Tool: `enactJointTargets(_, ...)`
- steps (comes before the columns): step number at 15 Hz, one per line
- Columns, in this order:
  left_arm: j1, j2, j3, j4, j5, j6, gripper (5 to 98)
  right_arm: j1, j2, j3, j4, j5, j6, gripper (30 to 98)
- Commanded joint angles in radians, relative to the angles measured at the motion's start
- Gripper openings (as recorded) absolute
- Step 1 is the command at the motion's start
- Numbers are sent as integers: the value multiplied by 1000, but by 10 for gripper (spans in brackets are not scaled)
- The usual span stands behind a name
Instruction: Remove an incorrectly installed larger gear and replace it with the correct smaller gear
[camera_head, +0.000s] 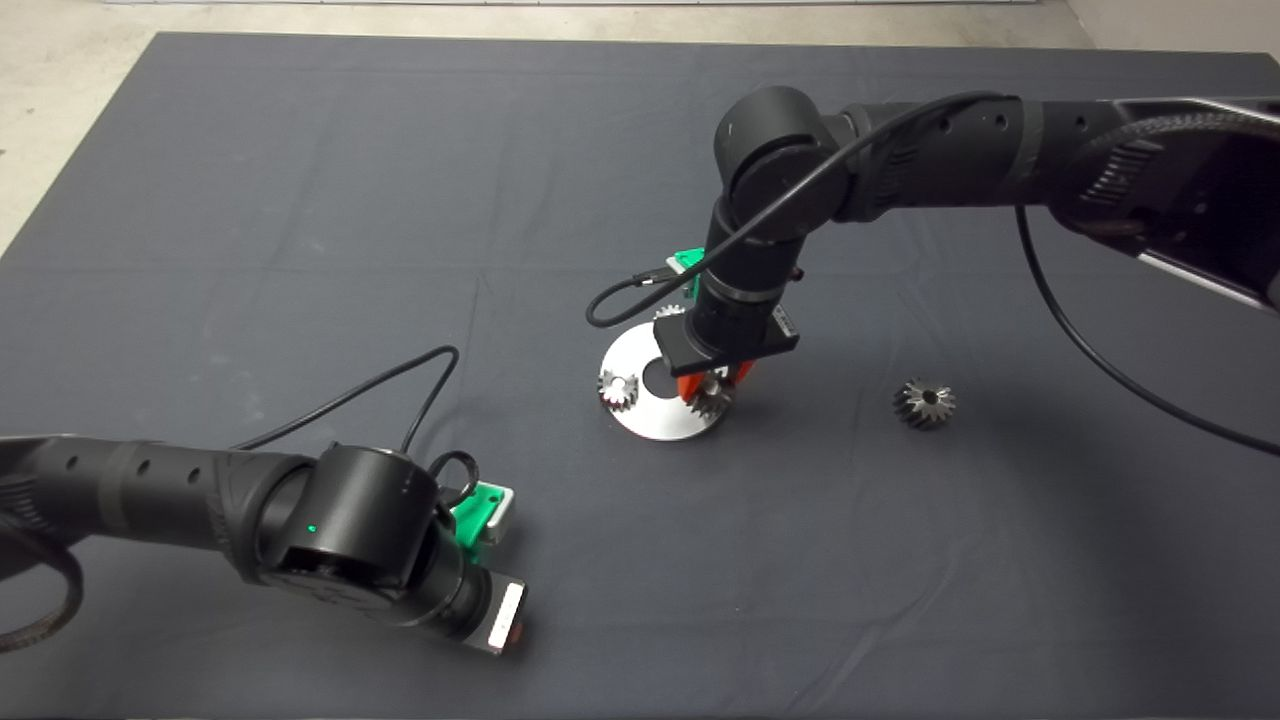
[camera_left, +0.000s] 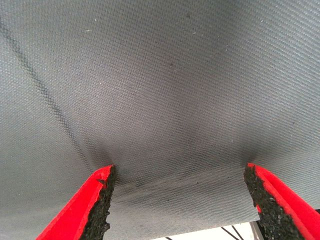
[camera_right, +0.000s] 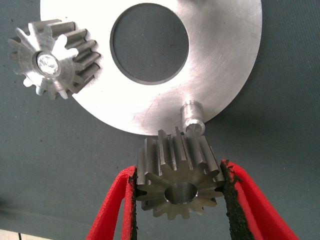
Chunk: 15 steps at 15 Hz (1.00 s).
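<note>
The right gripper (camera_right: 179, 192) holds the smaller gear (camera_right: 179, 172) above the steel disc plate (camera_right: 220, 60), just beside the bare pin (camera_right: 191, 114) at the plate's rim. The step in hand appears to be seating this gear on that pin.

To do it well, the gear's centre hole should be brought directly over the pin, with the bore axis parallel to the pin, before any descent. In the right wrist view the hole sits off to one side of the pin, so a short lateral correction seems needed first. The descent should be slow; a tilted gear would likely bind on the pin. Release should wait until the gear rests flat on the plate.

The right fingers (camera_right: 125, 200) are closed on the smaller gear, their black pads pressing its teeth on opposite sides. Another small gear (camera_right: 52, 62) sits mounted at the plate's rim, well apart from the held one.

The larger gear (camera_head: 924, 403) lies on the dark mat (camera_head: 300, 200), off the plate on the side the right arm comes in from.

The left gripper (camera_left: 180, 205) is parked low over the mat at the near left; its fingers (camera_left: 95, 205) are spread wide and hold nothing.
</note>
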Motion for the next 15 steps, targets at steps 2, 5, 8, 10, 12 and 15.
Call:
enactJointTargets(2,23,10,-41,75,-56,14,643,13,-13,-5,-60,-104,-15,341)
enactJointTargets(5,23,9,-41,75,-56,12,643,7,-15,-9,-65,-104,-23,340)
enactJointTargets(8,25,9,-41,75,-56,11,643,-1,-15,-10,-69,-104,-26,340)
enactJointTargets(10,25,9,-41,75,-56,9,643,-2,-15,-10,-72,-104,-26,339)
enactJointTargets(12,26,7,-40,76,-56,11,643,-12,-13,-17,-78,-104,-30,339)
enactJointTargets(15,26,5,-42,79,-56,11,643,-13,-6,-25,-83,-104,-30,339)
